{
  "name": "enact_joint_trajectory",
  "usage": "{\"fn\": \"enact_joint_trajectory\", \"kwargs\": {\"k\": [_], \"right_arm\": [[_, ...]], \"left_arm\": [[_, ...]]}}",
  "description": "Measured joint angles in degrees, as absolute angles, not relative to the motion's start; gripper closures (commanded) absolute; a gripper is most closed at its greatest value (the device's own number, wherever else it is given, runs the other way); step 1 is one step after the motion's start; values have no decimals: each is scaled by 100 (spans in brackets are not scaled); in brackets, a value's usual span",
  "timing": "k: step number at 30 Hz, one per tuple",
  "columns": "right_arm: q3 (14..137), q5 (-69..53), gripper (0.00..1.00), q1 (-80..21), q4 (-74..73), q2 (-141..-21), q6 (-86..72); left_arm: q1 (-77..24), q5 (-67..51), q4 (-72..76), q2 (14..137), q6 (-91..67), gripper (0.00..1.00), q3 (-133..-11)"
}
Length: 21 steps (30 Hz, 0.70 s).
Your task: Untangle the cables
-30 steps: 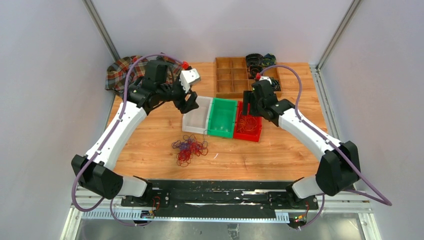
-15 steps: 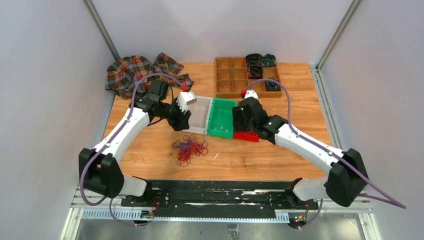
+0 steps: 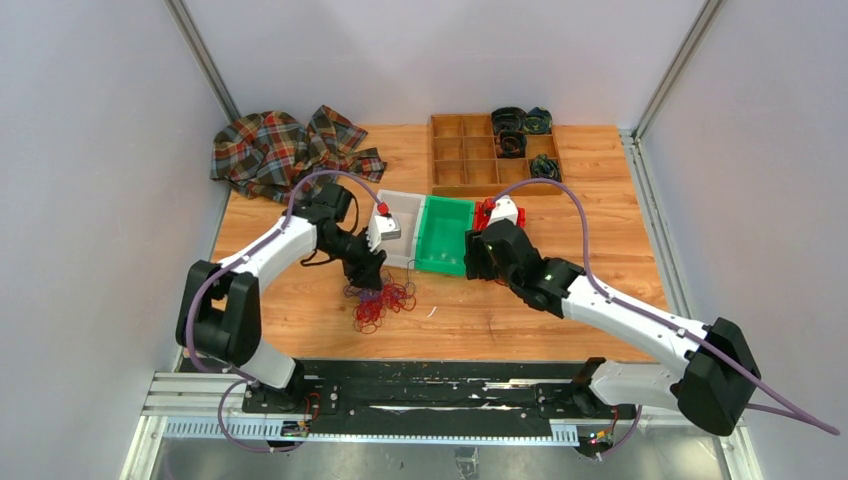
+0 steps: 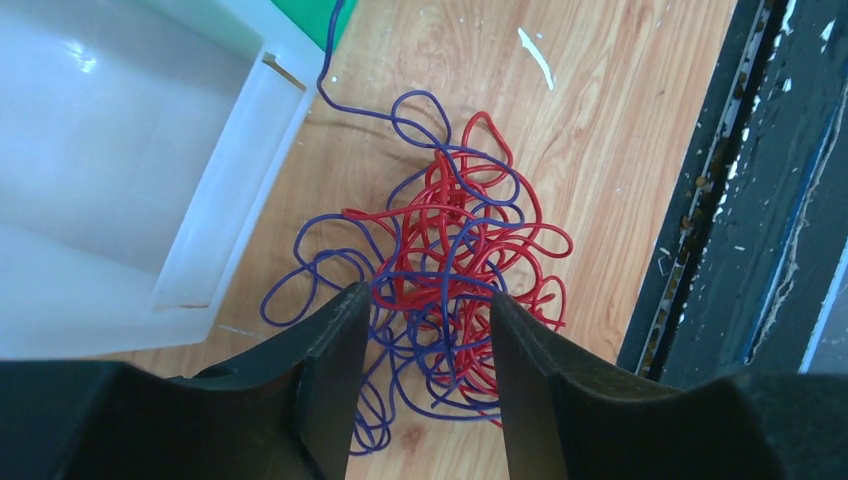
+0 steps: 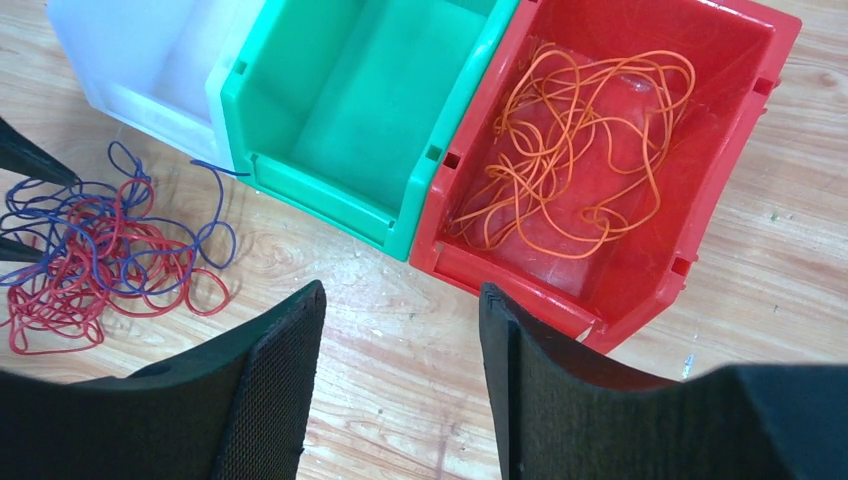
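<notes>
The left gripper [image 4: 422, 300] hangs right over the tangle of red and blue cables [image 4: 445, 265]. Its jaws stand a fair way apart, straddling the middle of the knot, and they are not clamped on any strand. Whether the fingertips actually touch the wires cannot be told from here.

The tangle lies loose on the wooden table [image 3: 600, 220], just off the near left corner of the green bin [image 5: 290, 70], on the side toward the arm bases. Red loops bunch at its centre and blue loops spill out around them. One blue strand runs away from the heap and reaches the green bin's near corner.

The white bin [image 4: 240, 170] sits hard against the green bin's left side, and the red bin [image 5: 740, 130] against its right. A loose coil of orange cable [image 5: 570, 150] rests inside the red one.

The right gripper [image 5: 400, 295] hovers above the near edge of the green bin, where it meets the red one. Its jaws are wide apart with nothing between them.

Beyond the green bin, at the table's far edge, stands a wooden divider tray [image 3: 465, 150]. A plaid cloth [image 3: 280, 145] is crumpled far off to the green bin's left.
</notes>
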<state>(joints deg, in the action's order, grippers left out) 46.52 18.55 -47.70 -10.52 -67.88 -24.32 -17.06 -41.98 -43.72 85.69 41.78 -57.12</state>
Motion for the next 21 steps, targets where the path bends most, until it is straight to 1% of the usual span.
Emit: {"fn": "enact_joint_trajectory", "kwargs": {"k": [2,3,6,8,11,14,18,21], "right_arm": [[4639,1876,44,-4788,-1031,-6716,-2440],[4635,1894,46,-4794,-1020,-6672,-2443],[4630,1944,49,-4801,-1004,-6587,-2449],[4626,1962,50,-4801,-996,-6549,-2460],[4598,1968,49,-4829,-906,-6539,-2462],[4534,1953,46,-4906,-742,-6543,-2456],[4491,1885,37,-5076,-333,-6598,-2322],[4475,1809,33,-5332,172,-6696,-2104]], "left_arm": [[-1706,-4193,-4403,8755,4316,56,-5719],[-1706,-4191,-4423,8823,4379,61,-5721],[-1708,-4180,-4506,8921,4550,79,-5728],[-1706,-4167,-4550,8921,4591,86,-5760],[-1706,-4139,-4578,8877,4560,92,-5881],[-1706,-4097,-4589,8659,4405,97,-6010],[-1706,-4007,-4672,8169,4139,99,-6228],[-1708,-3909,-4825,7738,3994,99,-6447]]}}
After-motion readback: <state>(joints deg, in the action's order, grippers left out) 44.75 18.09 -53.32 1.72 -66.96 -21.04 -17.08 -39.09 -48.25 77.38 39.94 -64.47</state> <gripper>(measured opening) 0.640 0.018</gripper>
